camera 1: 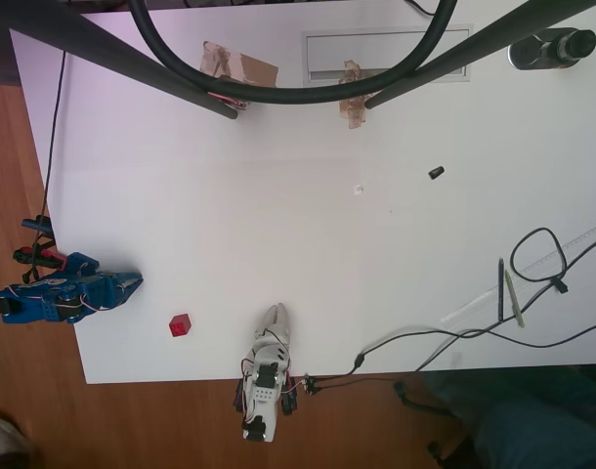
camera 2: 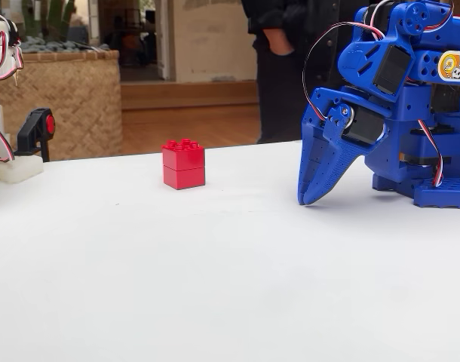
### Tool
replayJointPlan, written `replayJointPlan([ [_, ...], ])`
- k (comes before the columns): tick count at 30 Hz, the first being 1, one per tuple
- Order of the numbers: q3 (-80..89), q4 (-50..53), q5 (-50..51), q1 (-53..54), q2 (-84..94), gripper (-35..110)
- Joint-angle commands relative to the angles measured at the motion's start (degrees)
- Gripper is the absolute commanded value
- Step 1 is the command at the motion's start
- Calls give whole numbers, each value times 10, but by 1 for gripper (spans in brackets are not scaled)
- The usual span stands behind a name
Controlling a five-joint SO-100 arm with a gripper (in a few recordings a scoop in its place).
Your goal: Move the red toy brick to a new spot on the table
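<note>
Bare white table [camera 2: 230, 302] fills the foreground of the fixed view. Beyond it, blue gripper [camera 2: 311, 197] points down, tip on the surface, fingers together, nothing held. Red toy brick [camera 2: 183, 164] stands upright to its left, well apart, studs up.

Overhead view: brick [camera 1: 180, 325] sits near the table's lower edge [camera 1: 327, 374], between the blue gripper [camera 1: 134, 284] and a white arm [camera 1: 266, 366]. Small black piece [camera 1: 436, 173] lies far off at upper right.

The white table [camera 1: 278, 225] carries the red toy brick [camera 1: 180, 324], a small black piece [camera 1: 436, 173] and cables [camera 1: 493, 332].
</note>
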Motion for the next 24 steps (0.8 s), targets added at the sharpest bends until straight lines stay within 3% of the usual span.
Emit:
replayJointPlan([
  [1,18,4,5,-4,18,0],
  [9,18,4,12,-5,18,0],
  [17,11,-13,-50,33,14,0],
  [24,-83,-83,-79,58,-96,0],
])
